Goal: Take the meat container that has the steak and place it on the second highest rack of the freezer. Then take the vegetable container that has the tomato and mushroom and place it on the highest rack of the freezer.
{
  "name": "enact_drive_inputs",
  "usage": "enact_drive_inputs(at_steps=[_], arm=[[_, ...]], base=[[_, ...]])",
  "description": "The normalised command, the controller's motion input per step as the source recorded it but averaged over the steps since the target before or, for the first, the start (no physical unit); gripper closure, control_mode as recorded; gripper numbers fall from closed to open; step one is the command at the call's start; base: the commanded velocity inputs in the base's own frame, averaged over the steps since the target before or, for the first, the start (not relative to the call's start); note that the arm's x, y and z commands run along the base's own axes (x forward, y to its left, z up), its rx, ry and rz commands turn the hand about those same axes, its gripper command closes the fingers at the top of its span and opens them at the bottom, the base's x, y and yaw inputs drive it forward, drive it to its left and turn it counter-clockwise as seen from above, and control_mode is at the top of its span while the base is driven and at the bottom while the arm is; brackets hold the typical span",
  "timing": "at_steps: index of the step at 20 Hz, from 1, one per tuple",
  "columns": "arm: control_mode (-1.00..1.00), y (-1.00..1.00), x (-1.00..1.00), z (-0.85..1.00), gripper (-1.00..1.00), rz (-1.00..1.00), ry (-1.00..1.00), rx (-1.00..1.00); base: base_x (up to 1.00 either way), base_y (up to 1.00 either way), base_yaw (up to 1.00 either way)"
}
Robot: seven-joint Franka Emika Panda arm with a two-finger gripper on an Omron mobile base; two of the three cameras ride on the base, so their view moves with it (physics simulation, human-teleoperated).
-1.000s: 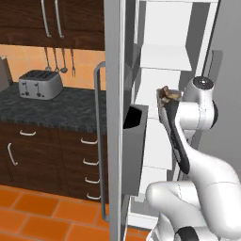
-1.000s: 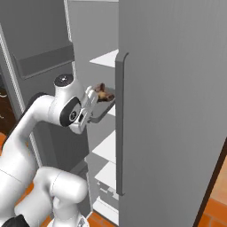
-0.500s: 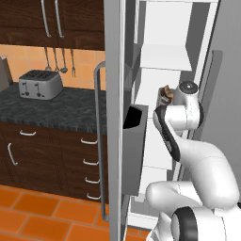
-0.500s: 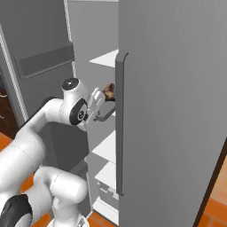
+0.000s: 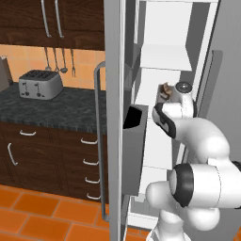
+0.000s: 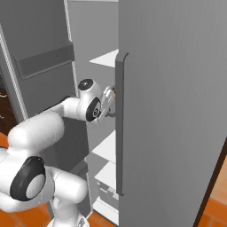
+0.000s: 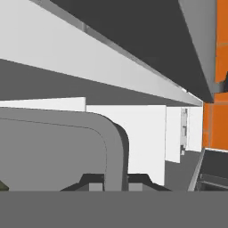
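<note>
Fingers: the two dark fingertips (image 7: 95,181) of the gripper (image 7: 113,180) stand nearly together, clamped on the thin grey rim of the meat container (image 7: 67,147), which rises between them in the hand view.
Container: a shallow grey tray with a smooth, matte wall and a rounded corner; its rim curves up and across the hand view.
Steak: a small brown and tan lump (image 5: 164,91) seen just above the wrist in the left base view, level with the mid-height shelves inside the freezer (image 5: 170,56); it appears to ride in the held tray.
Racks: flat white slabs with sharp edges; the second highest rack (image 5: 164,57) lies just below the steak in the left base view. Whether the tray already rests on a shelf cannot be told.
Freezer body: tall, grey outside, plain white inside; the open door carries a long grey handle (image 5: 99,141) and a dark door bin (image 5: 136,150).
Risk, tilt: held by one edge only, the tray could sag and let the steak slide out.
Risk, collision: the tray or wrist could catch a shelf lip or the near door (image 6: 173,102), whose edge stands just beside the hand.
Risk, wrong shelf: setting down well below the present height would likely land it on a lower shelf.
Surroundings: a toaster (image 5: 40,84) on a speckled dark counter (image 5: 56,110).
</note>
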Motion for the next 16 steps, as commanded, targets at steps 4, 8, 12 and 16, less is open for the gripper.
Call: enact_drive_inputs(at_steps=[4,8,12,16], arm=[[-1.00,0.00,0.41,-0.32,1.00,0.00,0.00,0.00],[-1.00,-0.04,0.52,-0.22,1.00,0.00,0.00,0.00],[-1.00,-0.26,0.62,-0.17,1.00,0.00,-0.01,0.00],[-1.00,-0.31,0.62,-0.13,1.00,0.00,0.00,0.00]], base=[[0.00,0.00,0.00],[0.00,0.00,0.00],[0.00,0.00,0.00],[0.00,0.00,0.00]])
